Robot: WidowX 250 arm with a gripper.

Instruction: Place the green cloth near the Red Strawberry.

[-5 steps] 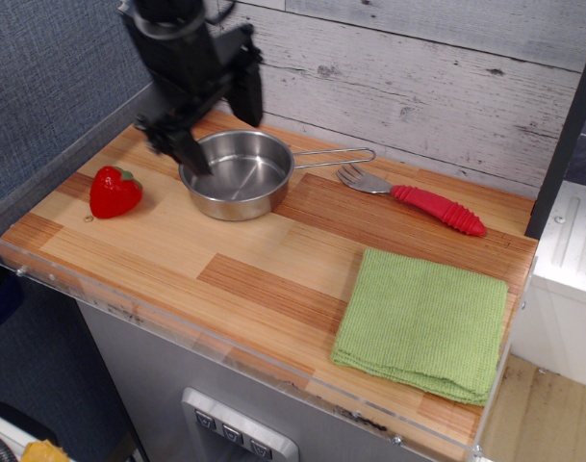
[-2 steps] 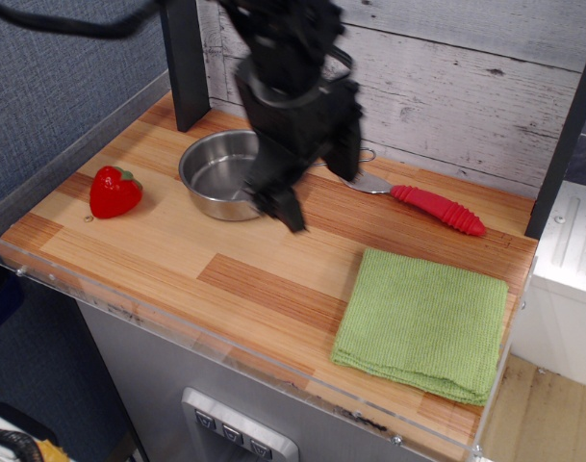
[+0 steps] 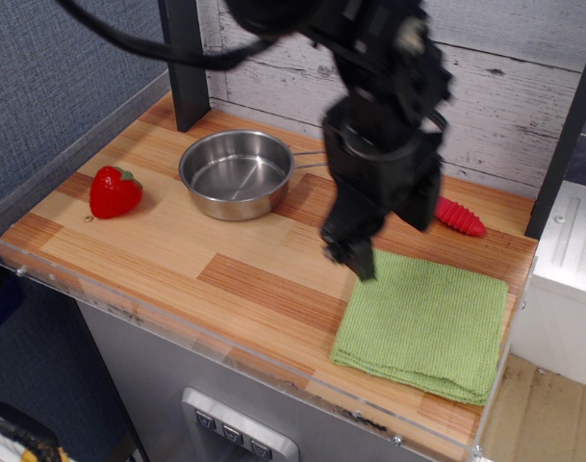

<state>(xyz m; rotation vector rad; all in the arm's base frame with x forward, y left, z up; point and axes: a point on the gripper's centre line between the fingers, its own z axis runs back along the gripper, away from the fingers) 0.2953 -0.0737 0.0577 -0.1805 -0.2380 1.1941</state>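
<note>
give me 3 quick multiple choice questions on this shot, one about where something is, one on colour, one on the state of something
1. Where is the strawberry?
A. inside the pan
B. on the counter, left of the pan
C. on the cloth

2. What colour is the cloth?
A. light green
B. blue
C. white

3. What is in the pan?
A. the fork
B. the strawberry
C. nothing

Answers:
1 B, it sits on the wood apart from the pan's left side.
2 A, the folded cloth at the right front is light green.
3 C, only bare steel shows in the bowl; the end effector hangs over the cloth's far-left corner, not the pan.
</note>
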